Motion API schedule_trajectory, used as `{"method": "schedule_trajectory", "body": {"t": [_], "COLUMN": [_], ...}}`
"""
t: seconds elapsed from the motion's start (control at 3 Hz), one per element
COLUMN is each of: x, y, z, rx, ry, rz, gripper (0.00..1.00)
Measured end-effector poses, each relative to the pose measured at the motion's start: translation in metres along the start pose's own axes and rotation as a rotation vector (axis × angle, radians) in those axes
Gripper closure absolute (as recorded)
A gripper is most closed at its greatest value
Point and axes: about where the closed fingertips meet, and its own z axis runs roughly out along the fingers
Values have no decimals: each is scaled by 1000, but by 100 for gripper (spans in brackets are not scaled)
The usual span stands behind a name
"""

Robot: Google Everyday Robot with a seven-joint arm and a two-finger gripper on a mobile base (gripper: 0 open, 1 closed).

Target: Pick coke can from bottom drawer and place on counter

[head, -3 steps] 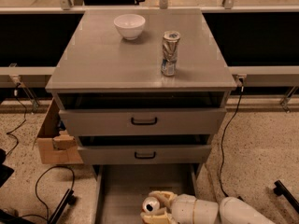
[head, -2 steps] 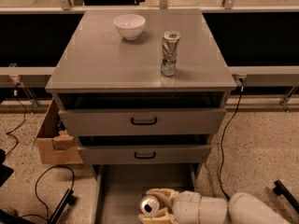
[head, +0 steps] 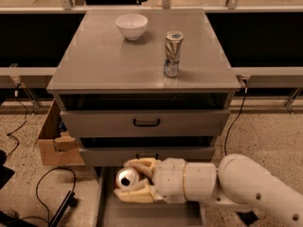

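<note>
So the coke can [head: 127, 178] is down low at the front of the cabinet, over the open bottom drawer [head: 156, 215]. You mostly see its silver top facing the camera, with a sliver of red at the edge. The gripper [head: 126, 180] has it: the two cream fingers [head: 142, 164] are closed around the can, one above it and one below it in the picture, pinching its sides. The fat white arm [head: 246, 186] comes in from the lower right.

I'd call the task roughly half done. The grab looks made, and the can seems to be up off the drawer floor, though I can't really tell how much clearance it has. Nothing's been delivered yet. It needs to go up past the two upper drawers [head: 146, 123] and get set down on the counter [head: 94, 65].

The counter already has some stuff on it: a white bowl [head: 131, 26] toward the back, and a dented silver-and-blue can [head: 173, 53] standing right of the middle. The front left looks like the easiest open patch for the drop-off.

There's also a cardboard box [head: 54, 141] on the floor just left of the cabinet, well out of the way.
</note>
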Motion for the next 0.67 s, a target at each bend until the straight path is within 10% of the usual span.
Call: {"method": "schedule_trajectory", "body": {"t": [0.67], "x": [-131], "y": [-30], "z": [71], "rx": [-75], "ry": [-37], "rz": [-69], "gripper": [100]}}
